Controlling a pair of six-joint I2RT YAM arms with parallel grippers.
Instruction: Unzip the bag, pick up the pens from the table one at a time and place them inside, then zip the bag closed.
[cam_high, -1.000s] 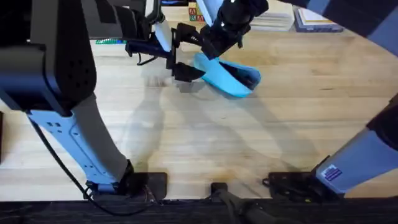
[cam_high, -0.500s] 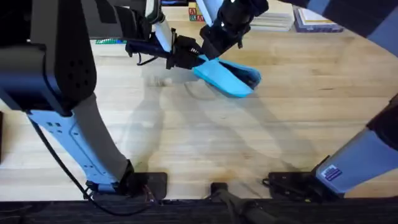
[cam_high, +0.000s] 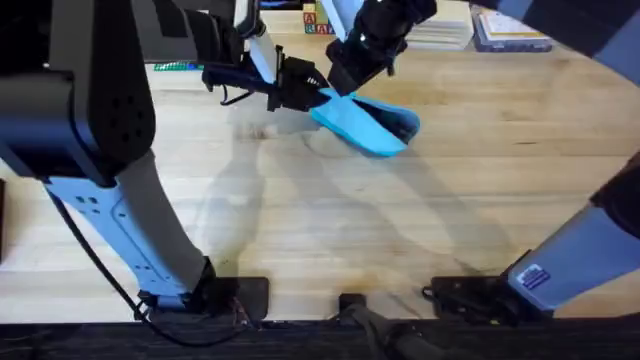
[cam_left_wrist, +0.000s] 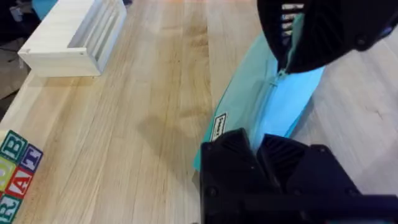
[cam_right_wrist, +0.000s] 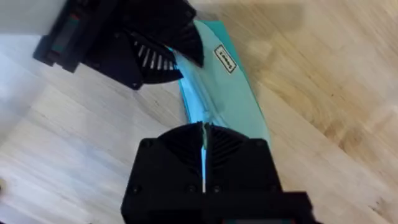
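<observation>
The light blue soft fabric pencil pouch (cam_high: 365, 122) is held up above the pale plank-grain wooden desk (cam_high: 330, 220), stretched between both grippers. Left gripper (cam_high: 308, 90), black fingers pressed together, pinches the pouch's end by the small white label (cam_left_wrist: 220, 127) (label sits just ahead of its fingertips in the left wrist view). Right gripper (cam_high: 345, 78) comes down from above, right next to the left one, fingers pinched on the zipper line (cam_right_wrist: 200, 112) approx. mid-pouch; the zipper runs straight out from between its fingers. Beyond the left gripper: a white slatted wooden rack (cam_left_wrist: 79, 38) and lettered toy blocks (cam_left_wrist: 15, 168), both well apart from the pouch.
</observation>
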